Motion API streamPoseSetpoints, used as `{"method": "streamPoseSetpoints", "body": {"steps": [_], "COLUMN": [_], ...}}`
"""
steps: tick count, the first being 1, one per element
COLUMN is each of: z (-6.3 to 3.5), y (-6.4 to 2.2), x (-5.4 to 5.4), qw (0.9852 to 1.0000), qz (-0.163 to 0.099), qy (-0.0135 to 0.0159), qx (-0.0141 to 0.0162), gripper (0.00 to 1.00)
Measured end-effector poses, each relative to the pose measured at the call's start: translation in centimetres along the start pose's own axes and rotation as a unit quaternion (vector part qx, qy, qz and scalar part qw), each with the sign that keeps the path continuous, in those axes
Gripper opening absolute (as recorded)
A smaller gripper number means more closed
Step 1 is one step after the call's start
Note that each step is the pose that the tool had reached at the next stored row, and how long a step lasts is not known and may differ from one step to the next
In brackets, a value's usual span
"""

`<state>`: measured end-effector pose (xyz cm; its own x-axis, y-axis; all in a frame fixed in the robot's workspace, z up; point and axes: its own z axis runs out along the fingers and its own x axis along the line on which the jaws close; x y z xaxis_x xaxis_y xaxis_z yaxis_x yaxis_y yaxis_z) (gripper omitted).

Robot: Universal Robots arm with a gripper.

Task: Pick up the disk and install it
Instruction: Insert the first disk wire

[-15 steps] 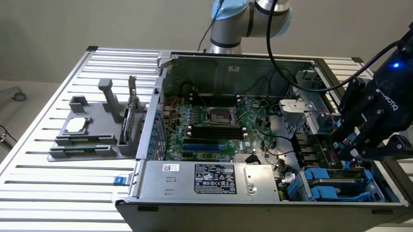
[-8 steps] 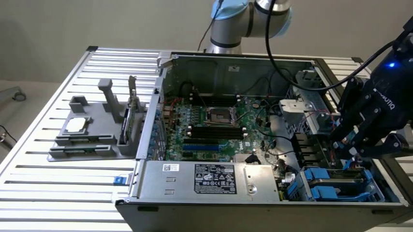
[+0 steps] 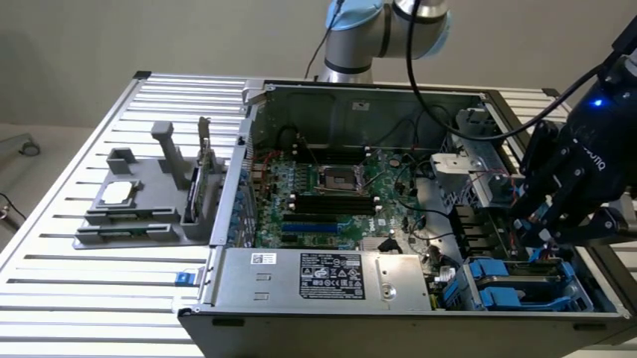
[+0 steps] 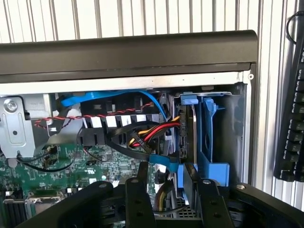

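At the exterior view's left we see a grey rack (image 3: 139, 205) on the table (image 3: 60, 291), then the open case (image 3: 398, 186) with its board (image 3: 318, 201). At the right our gripper (image 3: 542, 224) hovers with jaws apart, holding nothing, just above the disk (image 3: 518, 287) seated in its bay.

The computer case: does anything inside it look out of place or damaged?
Nothing stands out. The disk sits upright in its blue rails in the corner bay of the case, cables plugged in, and the open claw hovers just above it.
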<state>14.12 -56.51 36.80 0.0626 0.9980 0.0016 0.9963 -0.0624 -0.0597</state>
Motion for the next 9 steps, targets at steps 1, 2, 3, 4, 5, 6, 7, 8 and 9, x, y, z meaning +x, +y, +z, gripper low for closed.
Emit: {"method": "streamPoseSetpoints", "body": {"steps": [1, 2, 3, 4, 5, 6, 7, 8, 9], "z": [0.01, 0.02, 0.04, 0.05, 0.05, 0.06, 0.07, 0.08, 0.09], "y": [-0.08, -0.16, -0.25, -0.34, -0.42, -0.5, -0.55, -0.6, -0.65], "x": [0.0, 0.01, 0.01, 0.04, 0.09, 0.15, 0.23, 0.31, 0.4], "qw": [1.0, 1.0, 1.0, 0.9999, 0.9999, 0.9999, 0.9998, 0.9998, 0.9997], "qz": [0.0, 0.0, 0.0, 0.0, 0.0, 0.001, 0.001, 0.001, 0.001], "qy": [-0.0013, -0.0027, -0.0046, -0.0065, -0.008, -0.0095, -0.0109, -0.0123, -0.0135], "qx": [-0.0021, -0.0041, -0.0061, -0.0086, -0.0111, -0.0136, -0.0159, -0.0181, -0.0203], "gripper": [0.43, 0.43, 0.43, 0.43, 0.43, 0.43, 0.43, 0.43, 0.43]}}
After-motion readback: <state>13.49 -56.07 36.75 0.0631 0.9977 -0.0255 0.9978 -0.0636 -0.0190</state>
